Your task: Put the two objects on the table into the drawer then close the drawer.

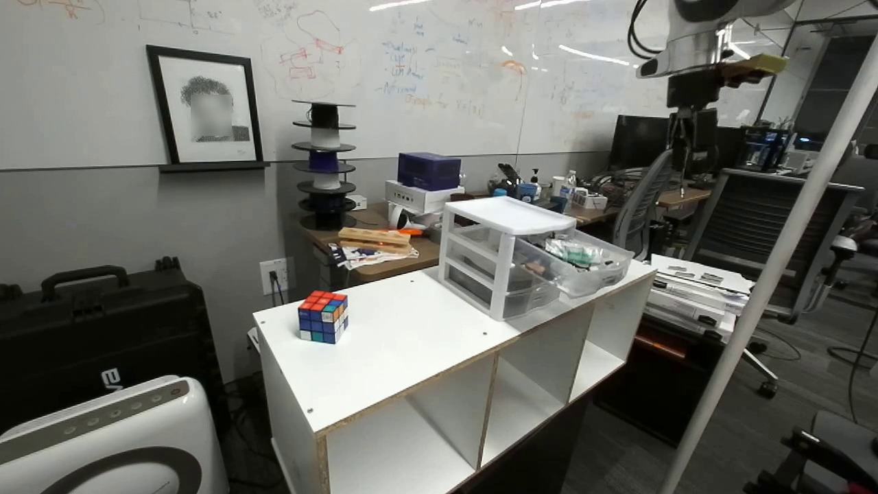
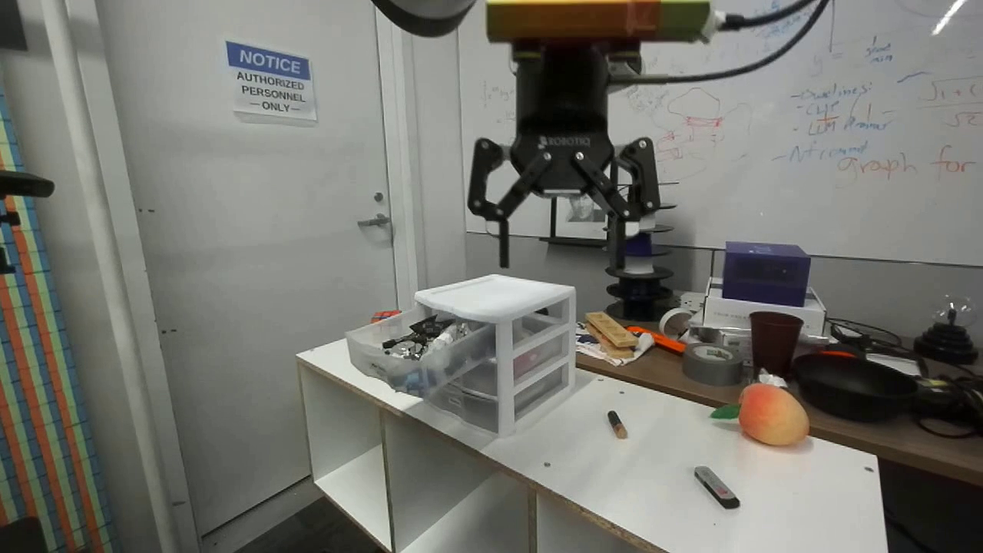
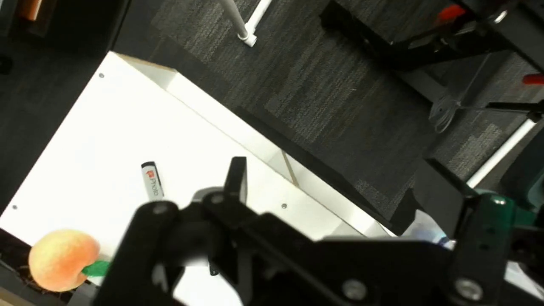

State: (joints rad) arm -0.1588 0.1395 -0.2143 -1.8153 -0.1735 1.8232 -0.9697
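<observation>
Several things lie on the white table point(image 2: 814, 491); which two are meant, I cannot tell. At the near end are a peach point(image 2: 774, 415) with a green leaf, a grey stick with a black end point(image 2: 716, 487) and a short dark-and-tan stick point(image 2: 617, 425). A coloured cube point(image 1: 322, 315) stands at the opposite end, beyond the drawer unit. The clear drawer point(image 2: 369, 357) is pulled out and holds packets and small items. High above the table, my gripper point(image 2: 561, 261) stands open and empty. In the wrist view its fingers point(image 3: 238, 178) are wide apart, hiding most of the short stick.
The drawer unit's white top point(image 2: 499, 296) rises in mid-table. Behind runs a brown desk with a pan point(image 2: 856, 384), a tape roll point(image 2: 713, 363) and a dark red cup point(image 2: 774, 342). A white pole point(image 1: 775, 261) stands before the table's cubby side.
</observation>
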